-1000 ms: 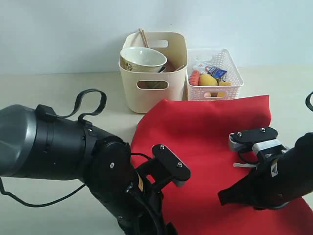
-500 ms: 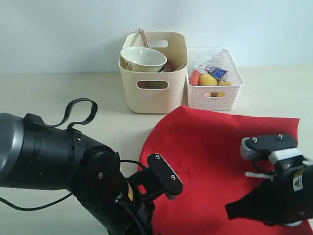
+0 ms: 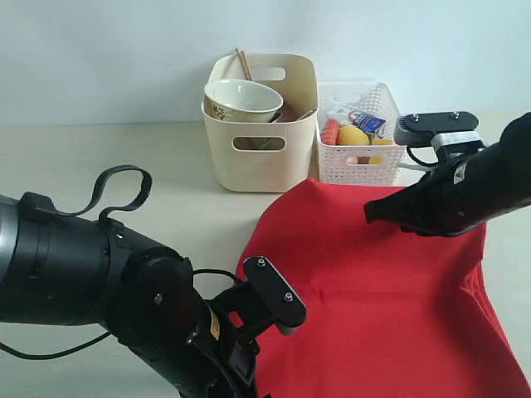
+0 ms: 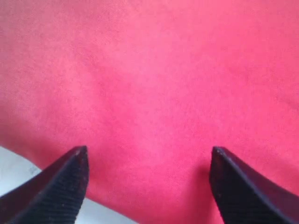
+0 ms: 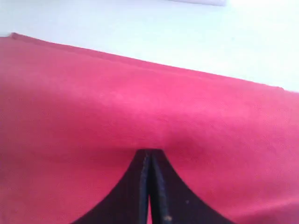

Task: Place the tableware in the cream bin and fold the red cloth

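Matl/finish, per item: red cloth (image 3: 373,282) – woven fabric, matt, fine even weave, soft creases; cream bin (image 3: 261,162) – moulded plastic, smooth, slight sheen; white basket (image 3: 365,162) – plastic, perforated walls, semi-gloss; bowl (image 3: 242,98) – glazed ceramic, glossy inside; chopsticks (image 3: 242,62) – wood, dull finish; worktop (image 3: 99,157) – pale, matt, smooth; left end effector (image 4: 149,151) – black fingers (image 4: 60,196) w/ finely ribbed, rubbery-looking faces; right end effector (image 5: 149,155) – black, matt, smooth; left arm housing (image 3: 58,265) – black, satin sheen.

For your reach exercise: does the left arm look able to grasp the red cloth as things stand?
Probably yes: the left gripper hangs open right over the red cloth, nothing between them.
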Available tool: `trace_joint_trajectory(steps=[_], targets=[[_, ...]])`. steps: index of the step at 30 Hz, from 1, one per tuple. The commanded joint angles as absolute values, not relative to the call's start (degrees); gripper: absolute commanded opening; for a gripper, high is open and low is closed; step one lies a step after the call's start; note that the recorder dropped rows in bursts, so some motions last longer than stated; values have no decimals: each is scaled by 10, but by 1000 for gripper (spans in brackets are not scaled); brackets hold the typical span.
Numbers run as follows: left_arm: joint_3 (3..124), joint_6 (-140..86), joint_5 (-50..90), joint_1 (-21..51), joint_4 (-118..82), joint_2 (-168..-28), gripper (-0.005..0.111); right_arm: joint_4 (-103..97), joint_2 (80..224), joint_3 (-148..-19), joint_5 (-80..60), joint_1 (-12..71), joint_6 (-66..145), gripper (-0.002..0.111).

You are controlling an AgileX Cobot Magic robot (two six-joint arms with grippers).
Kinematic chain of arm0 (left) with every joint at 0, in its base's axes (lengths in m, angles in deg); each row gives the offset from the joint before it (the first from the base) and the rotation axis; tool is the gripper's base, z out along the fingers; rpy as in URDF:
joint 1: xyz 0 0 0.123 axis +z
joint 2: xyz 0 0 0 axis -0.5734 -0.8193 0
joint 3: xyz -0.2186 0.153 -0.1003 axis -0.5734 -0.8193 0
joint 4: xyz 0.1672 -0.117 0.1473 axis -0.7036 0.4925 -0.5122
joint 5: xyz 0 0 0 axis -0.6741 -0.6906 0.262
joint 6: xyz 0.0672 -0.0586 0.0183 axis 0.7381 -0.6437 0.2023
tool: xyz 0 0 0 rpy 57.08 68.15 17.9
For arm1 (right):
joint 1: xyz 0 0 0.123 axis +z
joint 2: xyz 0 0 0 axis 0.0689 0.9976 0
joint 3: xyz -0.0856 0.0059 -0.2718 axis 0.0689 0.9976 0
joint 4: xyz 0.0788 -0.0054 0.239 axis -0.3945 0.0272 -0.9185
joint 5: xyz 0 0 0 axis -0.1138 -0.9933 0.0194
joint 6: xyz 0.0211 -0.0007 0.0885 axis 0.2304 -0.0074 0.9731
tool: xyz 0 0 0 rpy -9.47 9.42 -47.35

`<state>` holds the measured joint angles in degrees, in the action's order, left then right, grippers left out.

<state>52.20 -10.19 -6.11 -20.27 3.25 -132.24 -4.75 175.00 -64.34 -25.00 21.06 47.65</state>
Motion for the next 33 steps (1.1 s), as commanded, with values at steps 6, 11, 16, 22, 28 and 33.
trace_joint_trajectory(steps=[6,11,16,22,28,33], targets=[[519,-104,-50,-204,39,-1319,70,-14,1885,-688,-248,169,475,0],[519,-104,-31,-204,37,-1315,70,-15,1851,-688,-259,180,475,0],[519,-106,-7,-202,37,-1260,70,-74,1741,-688,-267,255,412,0],[501,-126,-11,-170,34,-1167,67,-161,1724,-691,-265,307,316,0],[443,-153,-5,-91,33,-1064,66,-201,1798,-734,-267,307,276,0],[399,-169,19,-44,34,-970,66,-214,1884,-810,-277,307,276,0]])
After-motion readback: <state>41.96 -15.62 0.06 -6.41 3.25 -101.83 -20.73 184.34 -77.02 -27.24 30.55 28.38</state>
